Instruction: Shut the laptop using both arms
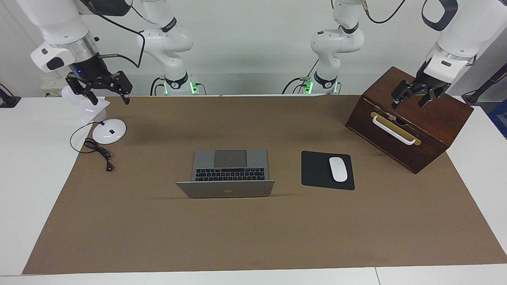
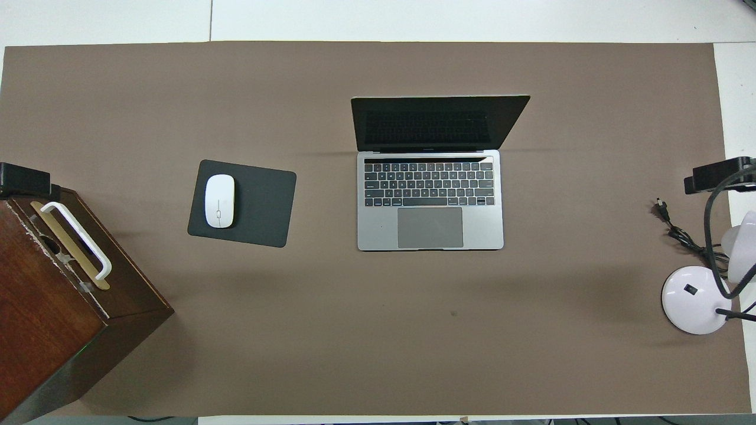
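We see the laptop (image 1: 229, 170) open in the middle of the desk (image 1: 253, 237), on the brown mat (image 2: 378, 330). Lid is up, leaning away from the robots, dark screen facing them. Keyboard and trackpad are on the robots' side of the hinge. Nothing is touching it.

Right gripper (image 1: 105, 89) hangs in the air at the right arm's end of the desk, over the white desk lamp (image 1: 107, 128). Its jaws are spread apart and grip nothing. Left gripper (image 1: 414, 95) hangs over the dark wooden box (image 1: 408, 130) at the left arm's end. Its jaws are parted too, nothing between them. Both grippers are well apart from the laptop. In the overhead view we only catch dark edges of each gripper at the frame sides.

Black mouse pad (image 2: 245, 203) lies beside the laptop, toward the left arm's end, with a white mouse (image 2: 220, 200) on its box-side half. The box sits skewed to the mat edge and has a white handle (image 2: 80, 239) on a brass plate. The lamp's black cable (image 1: 99, 152) lies bunched on the mat just beside its round base.
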